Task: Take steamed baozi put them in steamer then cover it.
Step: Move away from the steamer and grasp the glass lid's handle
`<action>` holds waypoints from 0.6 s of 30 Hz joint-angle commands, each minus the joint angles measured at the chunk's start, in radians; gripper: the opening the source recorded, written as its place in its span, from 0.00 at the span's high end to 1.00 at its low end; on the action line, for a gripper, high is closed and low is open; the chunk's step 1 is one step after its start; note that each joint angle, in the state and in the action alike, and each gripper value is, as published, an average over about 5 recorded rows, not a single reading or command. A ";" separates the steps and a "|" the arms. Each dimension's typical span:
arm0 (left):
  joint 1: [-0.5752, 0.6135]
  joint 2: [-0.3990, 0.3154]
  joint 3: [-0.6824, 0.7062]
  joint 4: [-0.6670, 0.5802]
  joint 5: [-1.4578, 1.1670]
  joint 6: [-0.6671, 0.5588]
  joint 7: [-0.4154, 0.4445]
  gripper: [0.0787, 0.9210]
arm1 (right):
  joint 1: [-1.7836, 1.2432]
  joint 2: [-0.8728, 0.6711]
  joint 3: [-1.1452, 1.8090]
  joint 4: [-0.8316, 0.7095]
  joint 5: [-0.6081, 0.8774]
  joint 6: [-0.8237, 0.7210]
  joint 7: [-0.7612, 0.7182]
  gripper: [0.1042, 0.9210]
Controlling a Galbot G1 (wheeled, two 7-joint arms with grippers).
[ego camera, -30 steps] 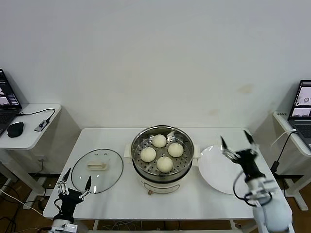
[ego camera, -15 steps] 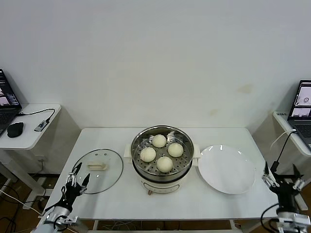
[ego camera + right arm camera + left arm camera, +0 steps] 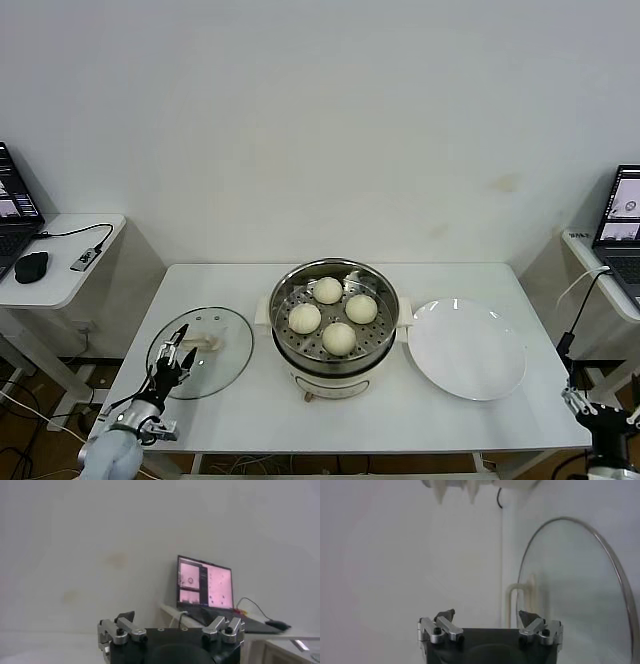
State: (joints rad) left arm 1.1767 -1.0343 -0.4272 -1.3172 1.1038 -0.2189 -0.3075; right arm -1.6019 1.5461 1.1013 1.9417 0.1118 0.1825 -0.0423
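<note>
Already we see four steamed baozi in the uncovered steamer mid-counter, our left pincer spread over the glass lid, our right pincer spread off the counter's corner.

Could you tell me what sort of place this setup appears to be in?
Probably a robotics lab staged as a kitchen: a steamer holding baozi on a plain white table, with laptops on side desks.

Steamer top open, flanked closely on both sides

The glass lid and white plate crowd the steamer; the table lies bare along its front.
</note>
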 commanded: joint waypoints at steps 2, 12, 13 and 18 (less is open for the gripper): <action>-0.115 0.011 0.047 0.092 0.042 0.013 0.002 0.12 | -0.018 0.019 0.022 -0.015 -0.005 0.011 0.010 0.12; -0.155 0.006 0.068 0.121 0.033 0.016 0.015 0.12 | -0.017 0.019 0.010 -0.024 -0.012 0.015 0.007 0.12; -0.160 0.005 0.069 0.124 0.033 0.016 0.015 0.12 | -0.018 0.019 0.009 -0.025 -0.013 0.016 0.006 0.12; -0.180 -0.001 0.074 0.142 0.029 0.018 0.014 0.12 | -0.018 0.021 0.001 -0.034 -0.024 0.021 0.006 0.12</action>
State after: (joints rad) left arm 1.0388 -1.0349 -0.3671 -1.2080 1.1282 -0.2029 -0.2944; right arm -1.6164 1.5627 1.1023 1.9152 0.0935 0.2001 -0.0393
